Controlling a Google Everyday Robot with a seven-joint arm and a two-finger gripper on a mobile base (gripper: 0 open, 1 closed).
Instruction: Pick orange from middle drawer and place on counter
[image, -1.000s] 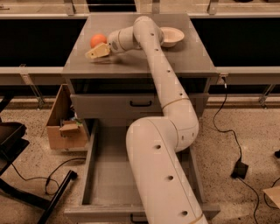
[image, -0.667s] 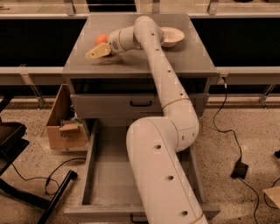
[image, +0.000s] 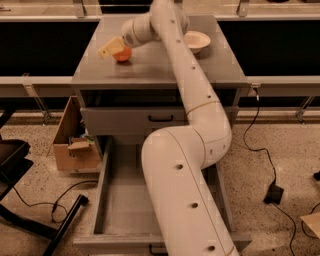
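The gripper (image: 112, 48) sat low over the counter (image: 150, 72), toward its left rear part as the camera saw it. It pressed against the upper left side of the orange (image: 123, 54), but I could not tell whether it was spread or clamped. The orange seemed to rest on the counter with a faint shadow under it, set in from the counter's left edge and well back from its front edge. A broad stretch of bare grey surface lay between the fruit and that front edge. A white bowl (image: 196, 41) stood near the counter's right rear, well apart from the orange, with the arm (image: 186, 165) crossing between them. Just under the counter's front edge was a shut drawer front (image: 120, 121) with a black handle (image: 161, 118). Below that, the middle drawer (image: 120, 200) was pulled far out. The left part of its tray floor was visible, and the arm's thick lower link covered its right part. On the floor left of the counter stood an opened cardboard box (image: 70, 147). To the counter's right, a black cable ran down to a power adapter (image: 273, 193).
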